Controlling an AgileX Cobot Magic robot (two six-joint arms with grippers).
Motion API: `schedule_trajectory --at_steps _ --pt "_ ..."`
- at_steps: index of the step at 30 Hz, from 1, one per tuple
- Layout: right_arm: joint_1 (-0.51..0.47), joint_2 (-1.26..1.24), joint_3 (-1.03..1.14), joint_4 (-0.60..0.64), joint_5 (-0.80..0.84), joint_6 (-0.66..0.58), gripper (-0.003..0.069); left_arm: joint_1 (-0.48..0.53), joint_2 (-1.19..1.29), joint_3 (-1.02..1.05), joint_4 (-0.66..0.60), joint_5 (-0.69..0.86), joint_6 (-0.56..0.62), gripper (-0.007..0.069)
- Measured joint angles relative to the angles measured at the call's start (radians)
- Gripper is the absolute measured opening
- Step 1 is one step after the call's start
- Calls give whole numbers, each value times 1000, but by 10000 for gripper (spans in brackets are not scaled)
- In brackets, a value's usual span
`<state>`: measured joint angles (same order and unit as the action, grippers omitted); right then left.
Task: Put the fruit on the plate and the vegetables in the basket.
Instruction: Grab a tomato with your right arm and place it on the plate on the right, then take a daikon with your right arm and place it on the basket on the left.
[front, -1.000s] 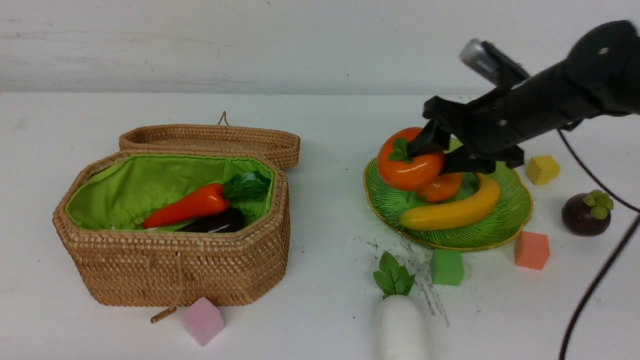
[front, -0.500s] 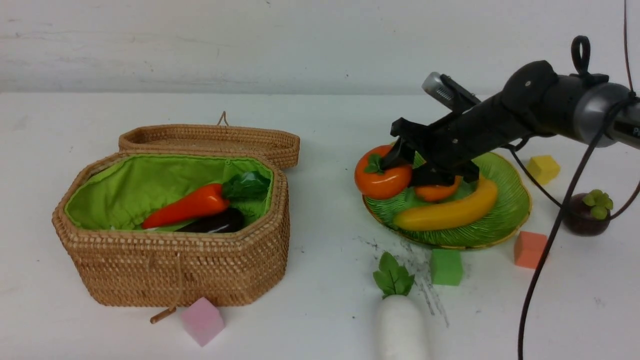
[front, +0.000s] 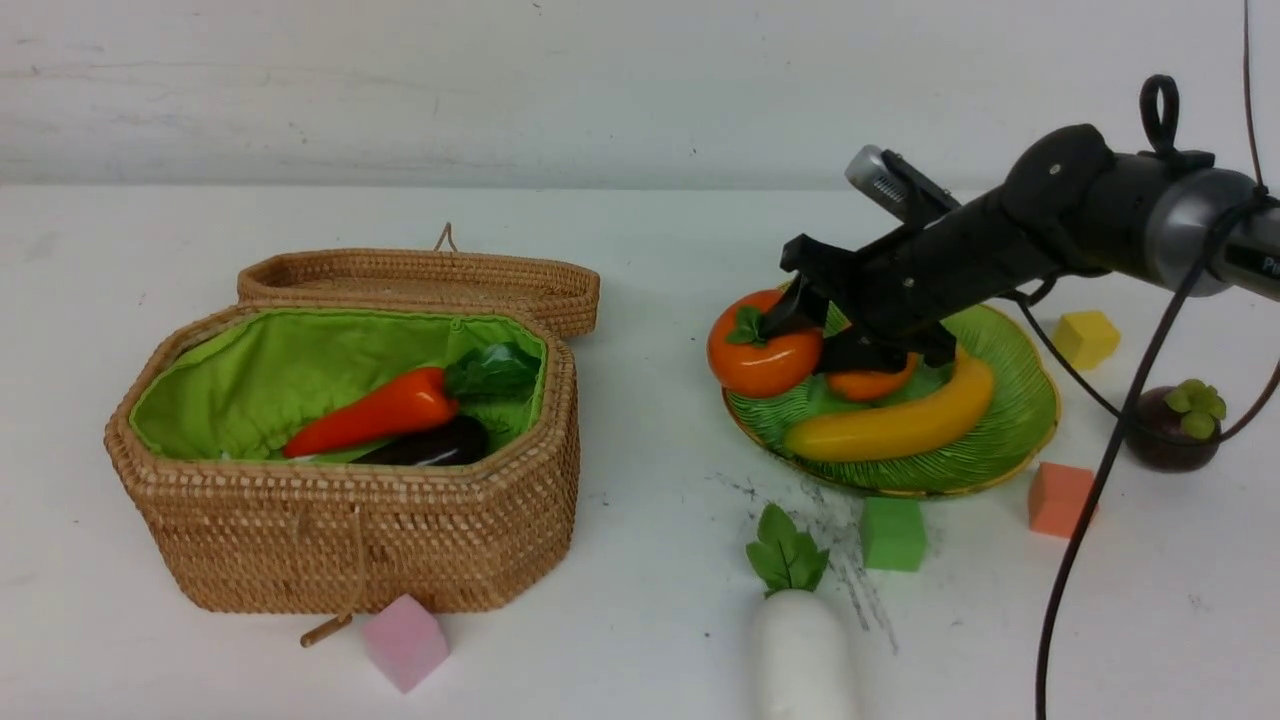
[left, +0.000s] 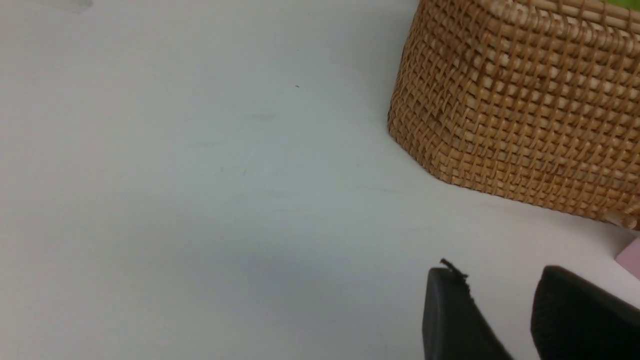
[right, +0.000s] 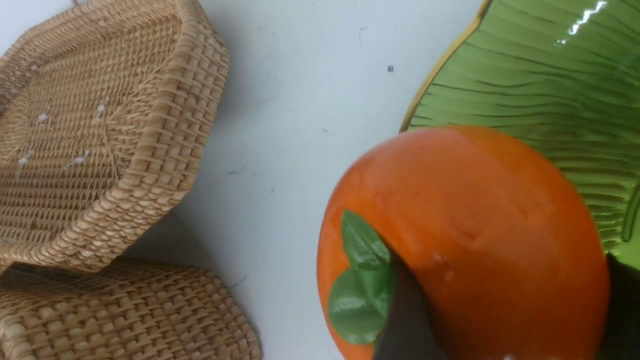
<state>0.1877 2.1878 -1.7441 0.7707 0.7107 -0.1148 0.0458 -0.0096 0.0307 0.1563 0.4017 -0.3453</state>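
At left of the front view, the basket (front: 350, 540) holds the carrot (front: 375, 412) and eggplant (front: 430, 445). The left wrist view shows the left gripper (left: 500, 282) near the basket's wall, part open and holding nothing. At low centre lies the radish (front: 800, 650). Right of centre, the right gripper (front: 815, 335) clamps the persimmon (front: 762, 355) at the left rim of the plate (front: 1010, 420), beside the orange (front: 872, 383) and banana (front: 900, 420). The mangosteen (front: 1170, 430) sits far right.

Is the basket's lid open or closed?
Open. The lid lies flipped back behind the basket, and the green lining, carrot and eggplant inside show plainly.
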Motion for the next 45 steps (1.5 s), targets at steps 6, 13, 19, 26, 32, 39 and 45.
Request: schedule_trajectory --at_steps 6,13,19,26,32,39,45 --pt "0 -19 2 -28 8 0 526 0 0 0 0 0 0 239" --pt "1 -77 3 -103 25 36 550 0 0 0 0 0 0 239" --pt "1 -113 3 -253 61 129 552 0 0 0 0 0 0 239" --pt "1 -189 3 -415 183 198 561 0 0 0 0 0 0 239" --pt "4 -320 20 -459 369 180 561 0 0 0 0 0 0 239" --pt "127 -511 305 -416 386 178 561 0 0 0 0 0 0 239" --pt "307 -531 505 -415 308 176 581 0 0 0 0 0 0 239"
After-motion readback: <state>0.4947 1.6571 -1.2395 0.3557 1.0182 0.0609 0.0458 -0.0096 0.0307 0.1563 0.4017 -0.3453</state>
